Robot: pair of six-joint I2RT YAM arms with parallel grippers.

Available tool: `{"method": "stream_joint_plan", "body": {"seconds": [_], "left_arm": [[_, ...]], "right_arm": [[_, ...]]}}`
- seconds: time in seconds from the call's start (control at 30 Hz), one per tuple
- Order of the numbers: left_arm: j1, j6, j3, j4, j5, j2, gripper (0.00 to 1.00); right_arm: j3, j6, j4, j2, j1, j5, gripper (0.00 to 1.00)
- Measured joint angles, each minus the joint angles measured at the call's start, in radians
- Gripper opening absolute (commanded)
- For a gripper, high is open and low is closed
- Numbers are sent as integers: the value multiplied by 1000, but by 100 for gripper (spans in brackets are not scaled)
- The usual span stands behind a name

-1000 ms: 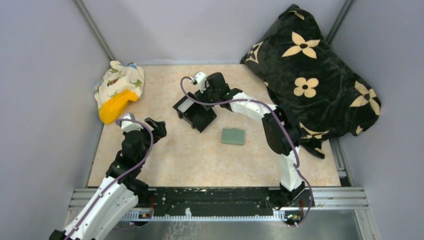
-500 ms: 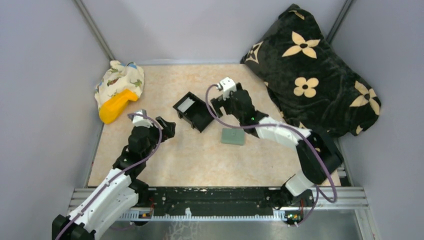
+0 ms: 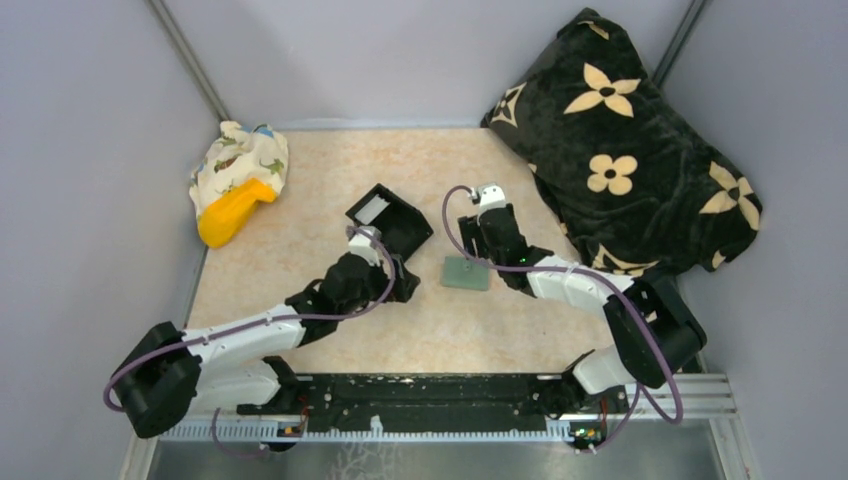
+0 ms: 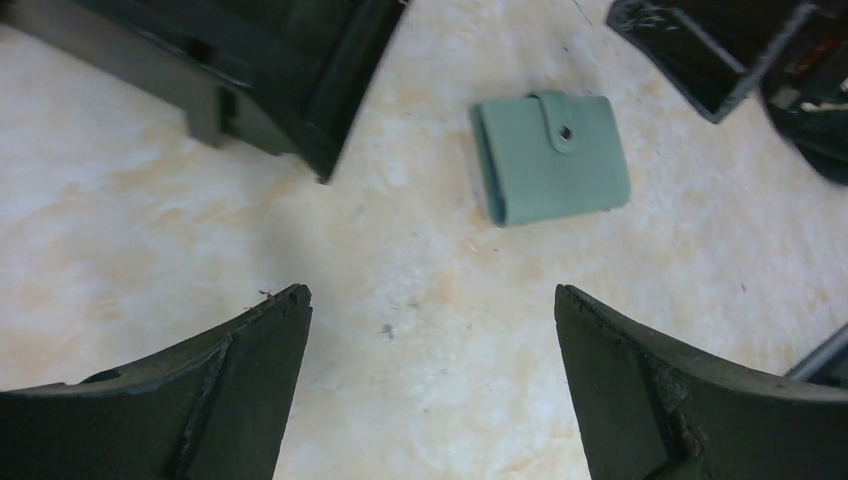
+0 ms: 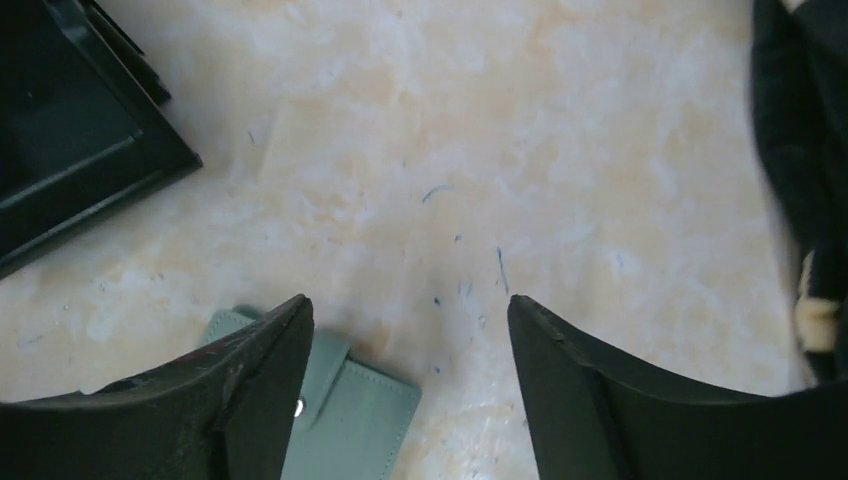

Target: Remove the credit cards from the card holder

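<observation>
We saw the left gripper [image 4: 430,300] and right gripper [image 5: 410,305] had moved close to the wallet [image 4: 550,160]; both were wide open, holding nothing.

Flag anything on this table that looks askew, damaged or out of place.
Nothing looks spilled or broken. The black box sits diagonally on the table, and the black flowered blanket is heaped over the far right corner. The card holder lies flat, snapped shut.

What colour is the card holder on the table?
The card holder is sage green, with a small dark snap; clearest in the left wrist view.
</observation>
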Motion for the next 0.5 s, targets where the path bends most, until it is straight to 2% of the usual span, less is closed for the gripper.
{"method": "stream_joint_plan", "body": {"seconds": [0.07,0.13,0.4,0.5], "left_arm": [[-52,-5,16,23,-8,39,96],[-77,-8,27,35,-11,67,96],[-102,-8,42,43,-31,105,97],[-103,-6,42,42,-31,101,98]], "right_arm": [[-23,18,-19,0,0,0,43],[-37,43,-35,0,-1,3,34],[-41,89,-44,3,-21,0,26],[-57,100,-27,12,-22,-15,18]]}}
